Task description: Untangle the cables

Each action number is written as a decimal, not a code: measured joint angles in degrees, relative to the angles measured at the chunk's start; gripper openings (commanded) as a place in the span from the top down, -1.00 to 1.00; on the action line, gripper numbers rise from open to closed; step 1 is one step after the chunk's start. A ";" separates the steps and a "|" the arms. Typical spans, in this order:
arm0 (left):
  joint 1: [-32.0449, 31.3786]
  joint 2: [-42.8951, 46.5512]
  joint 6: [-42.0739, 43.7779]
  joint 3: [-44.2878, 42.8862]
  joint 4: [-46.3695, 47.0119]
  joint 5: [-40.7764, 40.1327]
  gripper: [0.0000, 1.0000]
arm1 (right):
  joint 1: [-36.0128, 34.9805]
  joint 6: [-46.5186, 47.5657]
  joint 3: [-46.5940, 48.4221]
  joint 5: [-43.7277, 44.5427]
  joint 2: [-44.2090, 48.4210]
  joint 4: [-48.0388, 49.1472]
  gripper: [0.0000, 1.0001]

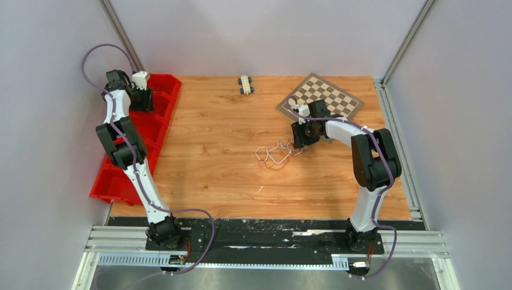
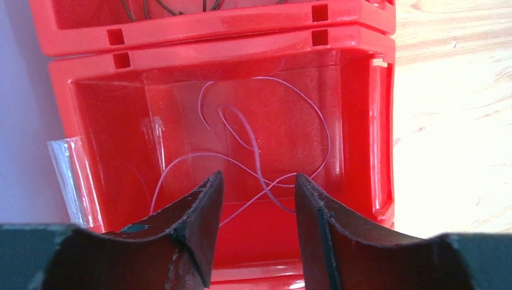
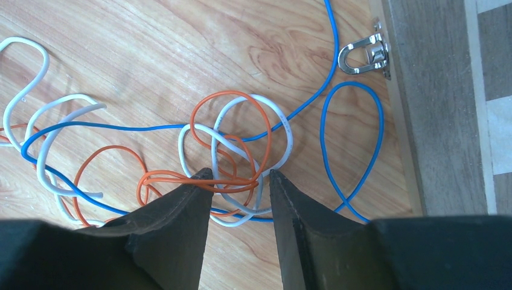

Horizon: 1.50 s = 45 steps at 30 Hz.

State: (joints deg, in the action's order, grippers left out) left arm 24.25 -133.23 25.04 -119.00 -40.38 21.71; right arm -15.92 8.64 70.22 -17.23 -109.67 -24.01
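The cables lie in a loose heap on the wooden counter, near the middle and a bit toward the right edge. Up close they are white, orange and blue strands, looped over and under each other in a knot. The right claw is down at the right side of the heap with its two fingers apart. The knot sits right at the tips, and orange strands run across the gap between them. The fingers are not pinched shut on anything.

Just past that claw, in the far right corner, lies a checkerboard, turned at a slant. A long blue loop reaches its edge, near a small silver clasp on the board's side.

The left claw is well away from the heap, over the red bins that line the left edge of the counter. Its fingers are apart and hold nothing. Below it, in one bin, lies a pale purple wire, curled loosely on the bin floor. The next bin has some dark strands in it, but only their ends show.

A small blue and white toy sits at the far edge, near the middle. A tiny white bit lies closer to the near edge
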 measured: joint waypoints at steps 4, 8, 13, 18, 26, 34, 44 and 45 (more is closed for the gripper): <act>-0.04 0.44 -0.76 0.00 -1.11 -0.22 -0.53 | 0.11 0.00 0.00 -0.28 0.00 0.02 0.13; -0.09 2.12 -1.79 -0.90 -3.04 0.24 -0.74 | 0.44 0.07 -0.02 -0.92 0.00 0.02 0.16; -0.20 8.04 -1.62 -3.10 -5.79 3.82 -0.99 | 0.98 1.33 -0.74 -3.08 0.28 0.79 0.57; -2.78 21.66 3.21 3.74 -6.25 13.35 -1.00 | 1.68 3.58 -2.58 -13.29 0.50 0.59 1.00; -26.25 42.38 3.76 35.10 5.40 26.08 -0.95 | 0.15 5.29 -3.06 -26.82 1.99 -1.16 1.00; -47.80 38.69 0.66 51.87 18.53 29.46 -0.30 | -0.02 4.90 -3.91 -31.43 6.29 -0.92 1.00; -56.04 35.89 -2.14 60.98 32.65 28.26 0.13 | -0.02 1.49 -6.56 -32.65 6.38 -0.55 1.00; -56.15 35.19 -2.36 61.07 33.35 27.85 0.16 | -0.02 1.40 -6.56 -32.63 6.38 -0.55 1.00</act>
State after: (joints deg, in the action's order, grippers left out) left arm -31.90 -98.04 22.68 -57.93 -7.03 49.56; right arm -15.94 10.04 63.66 -49.87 -103.28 -24.56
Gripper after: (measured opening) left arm 0.474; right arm 0.014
